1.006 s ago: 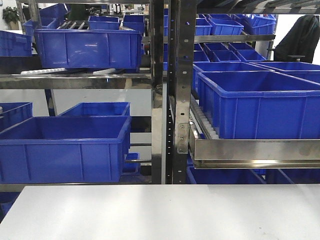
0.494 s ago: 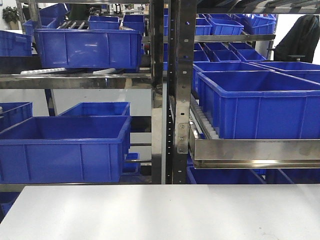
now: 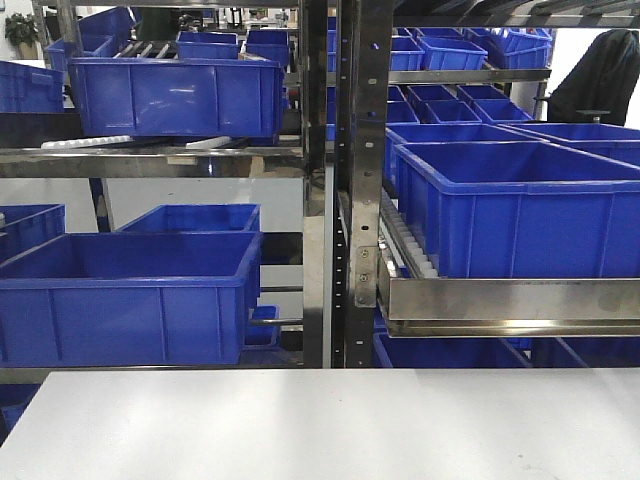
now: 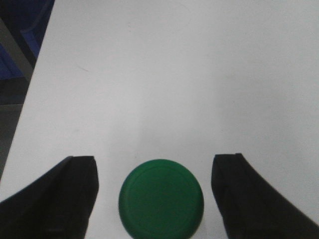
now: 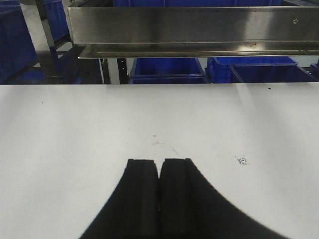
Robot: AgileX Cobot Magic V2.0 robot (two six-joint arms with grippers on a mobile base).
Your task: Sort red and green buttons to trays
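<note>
Green button [image 4: 160, 199] within left hand [image 4: 155, 159]; crates [image 3: 130, 295] unchanged

Button [image 4: 161, 198] on table [image 4: 164, 74] — seemingly midway between the fingers [image 4: 65, 199] of left tool [image 4: 154, 159].

Bright, even light falls from above on the flat white matte tabletop [image 5: 75, 129], leaving only faint grey shading. Above the tabletop's far edge, the brushed steel shelf rail [image 5: 189, 30] shows soft glare streaks, and the deep blue plastic crates [image 3: 130, 290] behind are sharp. Close over the tabletop, the round green button cap [image 4: 161, 198] and the black fingers [image 4: 55, 199] of the left gripper [image 4: 154, 162] are blurred, detail lost in the black.
</note>
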